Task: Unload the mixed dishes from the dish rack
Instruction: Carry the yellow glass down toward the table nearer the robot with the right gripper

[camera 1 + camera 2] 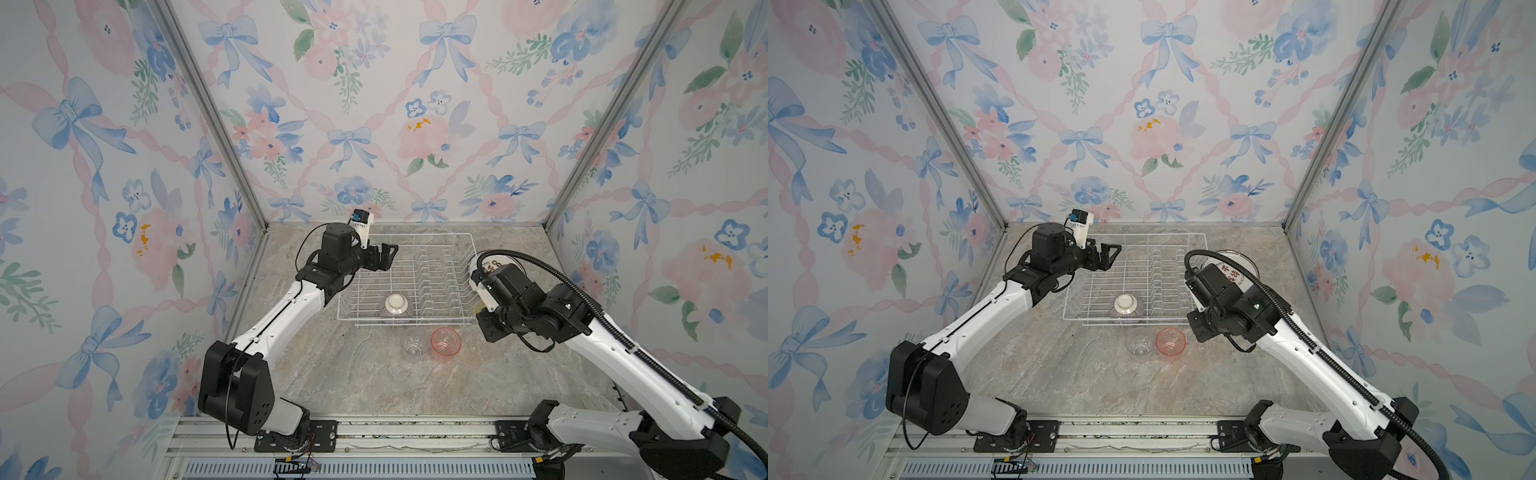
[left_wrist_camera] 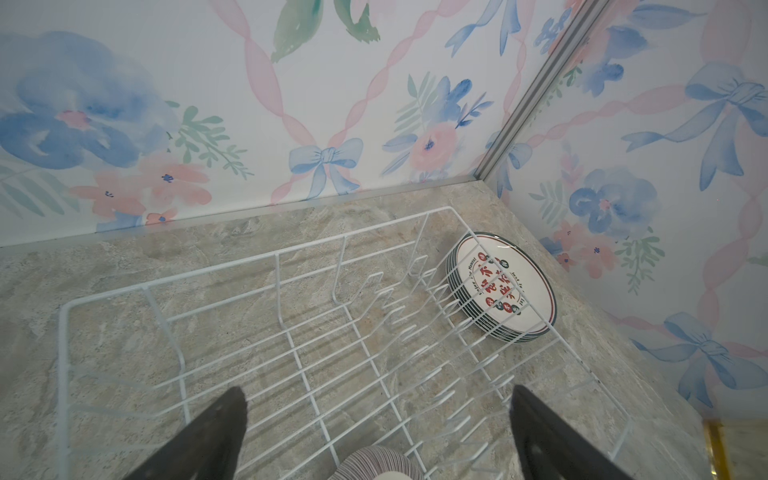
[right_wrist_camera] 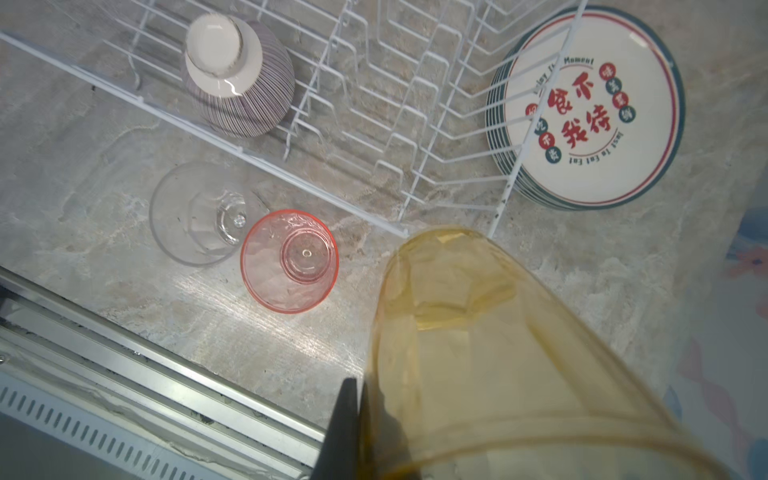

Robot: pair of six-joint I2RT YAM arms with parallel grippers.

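In both top views the right arm (image 1: 540,307) hides most of the plate stack (image 1: 509,262) and nearly all of the yellow tumbler (image 1: 478,309). The left wrist view's edge cuts off the striped bowl (image 2: 376,463); the right wrist view's edge cuts off the yellow tumbler.

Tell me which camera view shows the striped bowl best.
The right wrist view: the striped bowl lies whole and sharp, upside down, white foot up, inside the dish rack. Both top views show the bowl small, behind the rack's wires. The left wrist view catches only its striped edge.
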